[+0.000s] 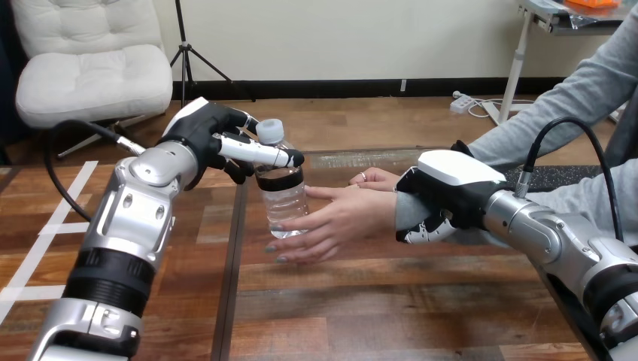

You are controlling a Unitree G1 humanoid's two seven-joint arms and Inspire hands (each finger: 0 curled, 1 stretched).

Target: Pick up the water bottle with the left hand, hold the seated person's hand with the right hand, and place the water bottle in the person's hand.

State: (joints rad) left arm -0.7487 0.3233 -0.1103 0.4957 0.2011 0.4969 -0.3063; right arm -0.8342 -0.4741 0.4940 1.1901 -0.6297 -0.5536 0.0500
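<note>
Fingers of my left hand curl around the upper part of the clear water bottle, holding it upright over the wooden table, just left of centre. The person's hand reaches in from the right, its palm open and its fingertips touching the bottle's lower half. My right hand sits over that person's wrist, its fingers curled underneath and closed around it.
</note>
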